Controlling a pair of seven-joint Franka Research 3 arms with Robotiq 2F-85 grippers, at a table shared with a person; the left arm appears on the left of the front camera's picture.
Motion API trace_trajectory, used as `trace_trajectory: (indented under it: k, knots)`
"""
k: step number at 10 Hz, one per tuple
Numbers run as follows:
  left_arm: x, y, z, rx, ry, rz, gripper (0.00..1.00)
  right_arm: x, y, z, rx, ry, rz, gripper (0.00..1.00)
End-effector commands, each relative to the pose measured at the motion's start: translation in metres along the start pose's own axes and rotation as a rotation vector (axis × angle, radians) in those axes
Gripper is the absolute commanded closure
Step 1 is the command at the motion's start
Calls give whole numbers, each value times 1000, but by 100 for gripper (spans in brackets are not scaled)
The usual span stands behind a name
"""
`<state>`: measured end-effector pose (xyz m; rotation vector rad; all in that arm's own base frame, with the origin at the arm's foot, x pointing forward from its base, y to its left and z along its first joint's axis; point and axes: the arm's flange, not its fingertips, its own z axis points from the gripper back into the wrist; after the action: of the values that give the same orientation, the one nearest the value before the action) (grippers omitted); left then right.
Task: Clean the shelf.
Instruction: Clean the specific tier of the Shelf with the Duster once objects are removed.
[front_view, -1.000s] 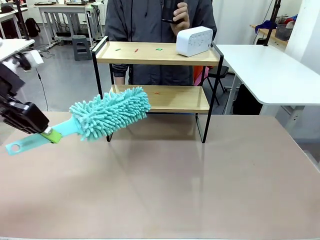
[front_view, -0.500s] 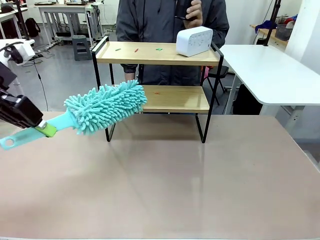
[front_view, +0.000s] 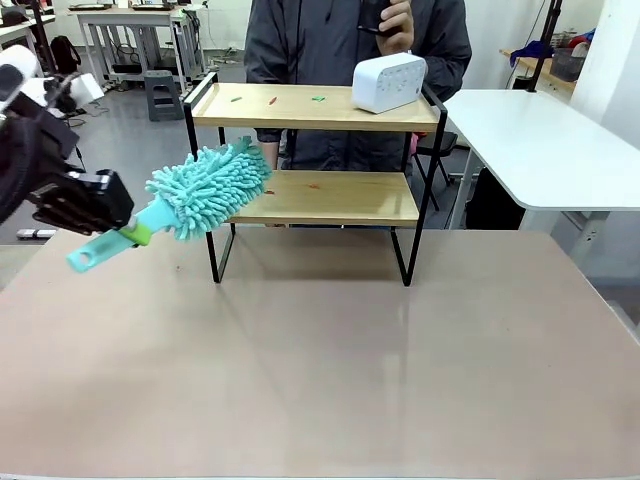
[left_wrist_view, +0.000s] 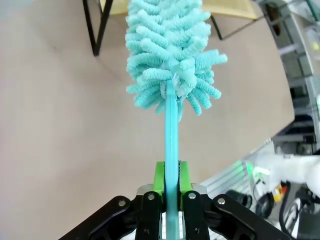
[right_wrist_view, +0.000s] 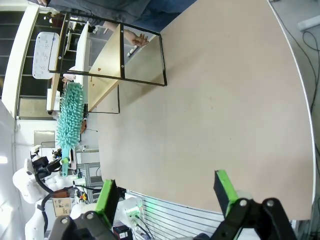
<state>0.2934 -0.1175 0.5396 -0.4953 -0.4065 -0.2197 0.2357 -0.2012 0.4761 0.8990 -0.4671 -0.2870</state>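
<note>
Left gripper (front_view: 134, 236) clamped on flat handle of teal microfibre duster (front_view: 208, 187), fluffy head raised at left end of the shelf (front_view: 340, 198), shelf standing at far side of beige tabletop (front_view: 320, 380), white box (front_view: 389, 82) on its top board, right gripper (right_wrist_view: 167, 192) spread wide, holding nothing.

From my seat, the surface (front_view: 330, 380) in front of the shelf (front_view: 300, 107) lies open from side to side. The top board is free at its left and middle — a white box (front_view: 389, 82) blocks its right end. The duster (front_view: 208, 187) crowds the lower tier's left opening, and a person (front_view: 300, 40) stands just behind the shelf.
</note>
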Motion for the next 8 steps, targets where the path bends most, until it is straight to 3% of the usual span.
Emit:
trace_trajectory:
  k: [1,4,8]
  knots:
    - [6,-7,-27,79,-55,69,88,1,0,0,26,-13,22,0]
    - [36,-22,-59,185,-136,109,88,1,0,0,26,-13,22,0]
    - [63,-35,-97,274,-90,96,88,1,0,0,26,-13,22,0]
